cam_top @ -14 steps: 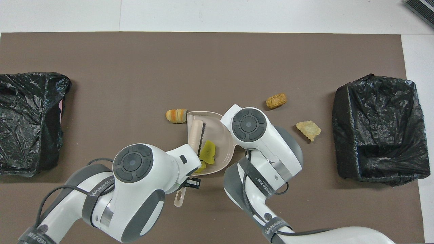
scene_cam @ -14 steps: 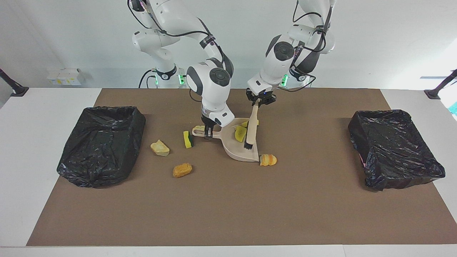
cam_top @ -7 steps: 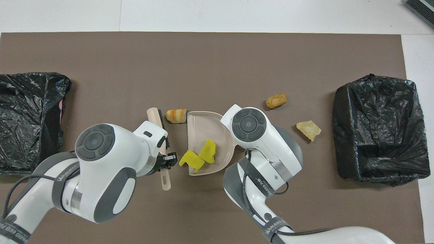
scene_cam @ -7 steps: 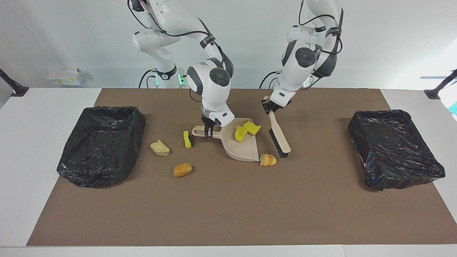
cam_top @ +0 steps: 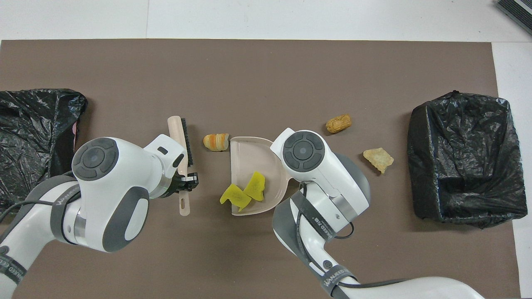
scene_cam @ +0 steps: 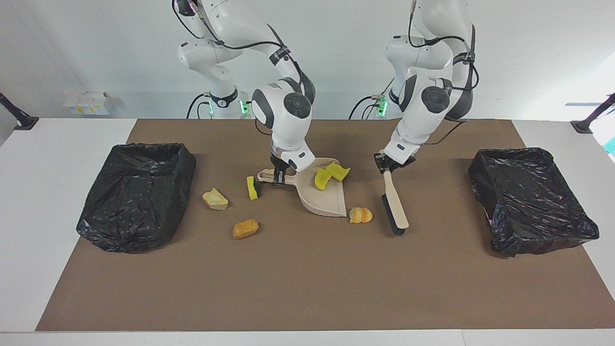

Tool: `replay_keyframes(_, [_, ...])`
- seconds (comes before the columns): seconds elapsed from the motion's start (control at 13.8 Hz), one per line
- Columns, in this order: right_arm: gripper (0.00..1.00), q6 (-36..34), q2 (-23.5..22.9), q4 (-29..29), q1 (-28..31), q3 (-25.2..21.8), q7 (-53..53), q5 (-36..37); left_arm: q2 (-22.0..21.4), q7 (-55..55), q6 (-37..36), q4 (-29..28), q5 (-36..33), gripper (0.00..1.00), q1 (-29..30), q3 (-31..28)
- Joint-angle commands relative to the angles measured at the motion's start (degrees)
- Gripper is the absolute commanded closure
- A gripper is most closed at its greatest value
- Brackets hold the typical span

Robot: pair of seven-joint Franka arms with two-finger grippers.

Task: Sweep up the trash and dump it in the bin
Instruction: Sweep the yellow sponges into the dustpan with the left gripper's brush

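Brown mat on white table (scene_cam: 72, 307), black-lined bins at both ends. My left pincer (scene_cam: 387, 166), clenched on beige black-bristled brush (scene_cam: 395, 206), has swung out of beige plastic dustpan (scene_cam: 331, 204), which my right pincer (scene_cam: 278, 179) grips by handle. Two yellow sponge chunks (scene_cam: 329, 176) now lie inside; orange-striped bread lump (scene_cam: 360, 215) sits between brush and pan lip, probably next sweep.

Two yellow sponge chunks (scene_cam: 330, 175) seen lying in dustpan (scene_cam: 331, 204), frame centre. Green-backed sponge (scene_cam: 252, 187) stood on edge just left of centre. Striped orange lump (scene_cam: 360, 215) found at dustpan lip. Beige lump (scene_cam: 215, 199) and orange-brown lump (scene_cam: 245, 228) placed lower left of centre.
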State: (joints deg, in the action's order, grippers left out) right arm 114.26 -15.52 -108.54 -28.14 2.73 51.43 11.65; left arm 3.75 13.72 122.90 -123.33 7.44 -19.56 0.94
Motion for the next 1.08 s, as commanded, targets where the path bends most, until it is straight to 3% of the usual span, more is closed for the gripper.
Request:
replay_keyframes(0.0, [1.0,-2.2,0.0,0.0,0.1,0.3,-3.4,1.9,2.9,-7.6,-0.6,3.1,-1.1,1.0,-0.1,0.8])
replay_keyframes(0.43, [1.0,-2.2,0.3,-0.9,-0.2,0.3,-5.3,1.9,0.0,-16.6,-6.3,0.0,-1.1,1.0,-2.9,1.3])
replay_keyframes(1.01, [1.0,-1.8,0.4,-1.2,0.0,0.3,-6.2,1.8,-1.6,-11.1,-7.3,-0.2,2.1,1.0,-12.9,1.3])
